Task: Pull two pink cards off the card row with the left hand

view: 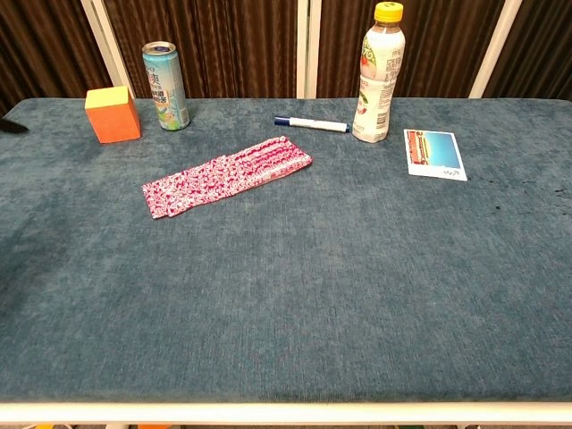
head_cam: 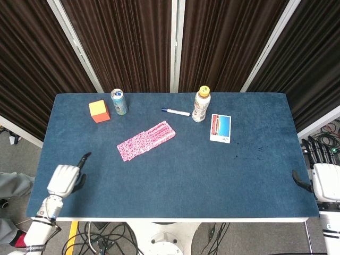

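A capped bottle (head_cam: 201,104) and can (head_cam: 119,102) stand beyond the card row (head_cam: 146,140), well apart from the left hand (head_cam: 65,179), whose fingers are curled with one pointing, holding nothing.

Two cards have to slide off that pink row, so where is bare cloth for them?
Bare cloth runs along the near side of the card row, toward the left hand. The far edge is crowded: block, can, pen, bottle.

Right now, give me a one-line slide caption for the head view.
Left hand over the table's near-left corner, short of the pink card row; right hand off the right edge.
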Controlling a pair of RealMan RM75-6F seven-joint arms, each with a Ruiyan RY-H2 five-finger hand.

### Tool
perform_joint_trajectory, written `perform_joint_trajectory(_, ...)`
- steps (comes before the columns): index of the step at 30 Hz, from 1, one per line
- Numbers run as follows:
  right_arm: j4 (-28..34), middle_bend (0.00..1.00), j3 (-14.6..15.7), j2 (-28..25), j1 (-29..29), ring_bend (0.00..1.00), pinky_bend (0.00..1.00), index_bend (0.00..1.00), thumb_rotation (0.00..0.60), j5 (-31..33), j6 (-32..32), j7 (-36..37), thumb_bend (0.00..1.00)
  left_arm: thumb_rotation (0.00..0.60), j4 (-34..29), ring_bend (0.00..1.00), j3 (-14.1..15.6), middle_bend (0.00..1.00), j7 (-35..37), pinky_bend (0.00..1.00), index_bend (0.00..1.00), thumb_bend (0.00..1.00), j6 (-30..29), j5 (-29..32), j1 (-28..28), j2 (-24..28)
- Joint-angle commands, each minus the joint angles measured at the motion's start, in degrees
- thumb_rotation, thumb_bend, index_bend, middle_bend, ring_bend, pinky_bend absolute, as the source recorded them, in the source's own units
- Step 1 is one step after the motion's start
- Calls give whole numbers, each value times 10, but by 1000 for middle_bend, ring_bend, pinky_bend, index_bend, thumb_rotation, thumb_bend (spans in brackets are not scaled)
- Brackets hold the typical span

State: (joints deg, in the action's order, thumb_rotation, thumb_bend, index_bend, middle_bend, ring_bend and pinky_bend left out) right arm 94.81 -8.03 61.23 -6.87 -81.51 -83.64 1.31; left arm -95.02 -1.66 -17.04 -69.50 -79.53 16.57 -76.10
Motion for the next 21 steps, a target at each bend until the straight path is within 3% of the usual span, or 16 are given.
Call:
perform_joint_trajectory(1, 5, 0, -1, -2, -1, 0, 0, 0, 600, 1, 0, -6, 250, 600, -8, 938, 12, 924, -22, 966, 93, 542, 41, 4, 24, -7)
perform_joint_trajectory(10, 9, 0, -1, 1, -2, 0, 0, 0, 600, 9, 4, -17, 296, 600, -2, 929, -8, 910, -109, 961, 101, 540, 133, 82, 89, -52)
perform_joint_trajectory(21, 0, 0, -2, 0, 0, 0, 0, 0, 600, 17, 5, -7, 298, 600, 68, 929, -42, 910, -170, 961, 101, 540, 161, 170, 147, -126)
